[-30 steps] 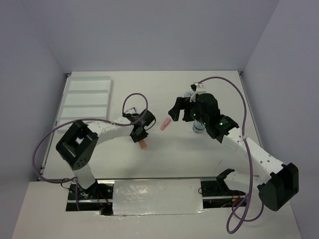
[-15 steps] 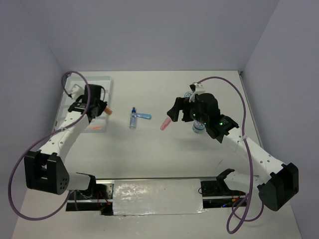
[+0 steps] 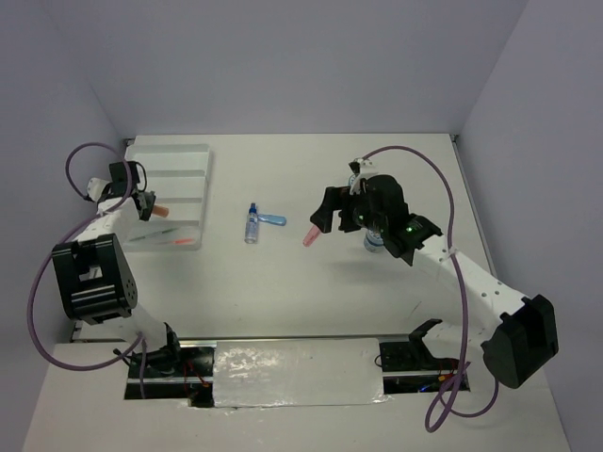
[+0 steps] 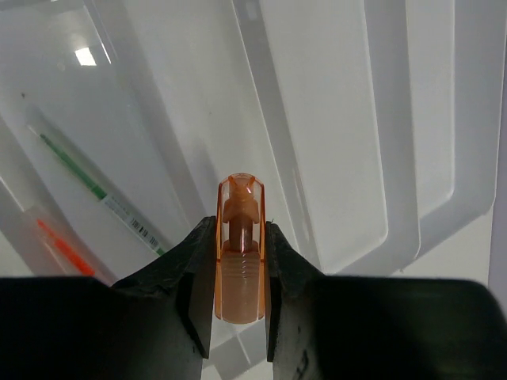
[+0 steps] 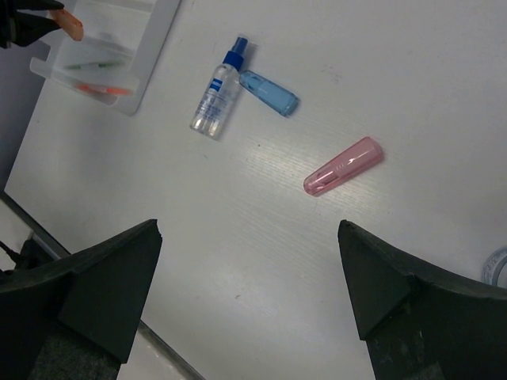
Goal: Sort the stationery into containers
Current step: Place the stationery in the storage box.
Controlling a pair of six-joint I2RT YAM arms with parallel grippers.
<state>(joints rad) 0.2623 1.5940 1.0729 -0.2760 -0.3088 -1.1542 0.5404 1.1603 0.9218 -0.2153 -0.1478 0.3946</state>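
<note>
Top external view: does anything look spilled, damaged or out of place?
Nothing stands out. The bottle, blue piece and pink piece lie loose on the table, unsorted, with nothing spilled. The left tool holds the orange piece above the tray.

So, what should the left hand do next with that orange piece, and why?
Probably ease it down into a compartment and open: the left hand grips the orange piece above the white tray, not yet released.
</note>
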